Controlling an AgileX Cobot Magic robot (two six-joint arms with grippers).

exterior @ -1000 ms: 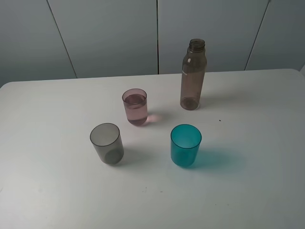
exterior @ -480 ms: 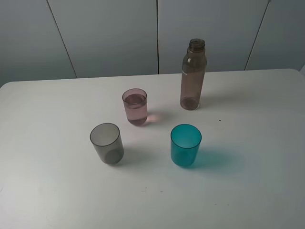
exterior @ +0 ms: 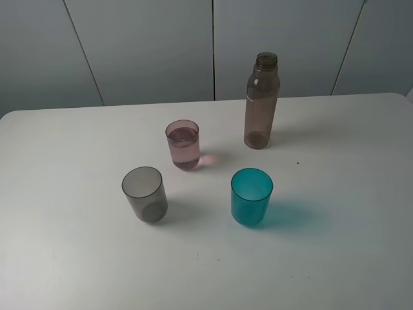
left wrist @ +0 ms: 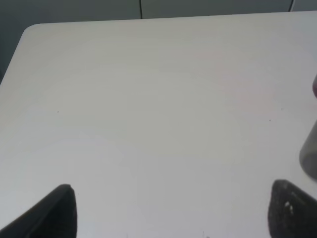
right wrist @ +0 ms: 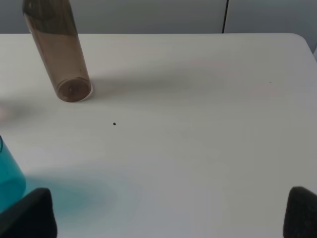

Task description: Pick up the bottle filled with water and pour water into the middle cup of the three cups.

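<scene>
White table (exterior: pixel 361 258), upright bottle (exterior: pixel 261 103), neck upward.

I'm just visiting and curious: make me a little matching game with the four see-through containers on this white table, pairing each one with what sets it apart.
Things:
1. pink cup
2. grey cup
3. teal cup
4. bottle

Descriptions:
A. tallest, uncapped, at the far side of the table
B. nearest cup on the right of the overhead view
C. has water in it
D. nearest cup on the left of the overhead view

Pairs: 1-C, 2-D, 3-B, 4-A
</scene>
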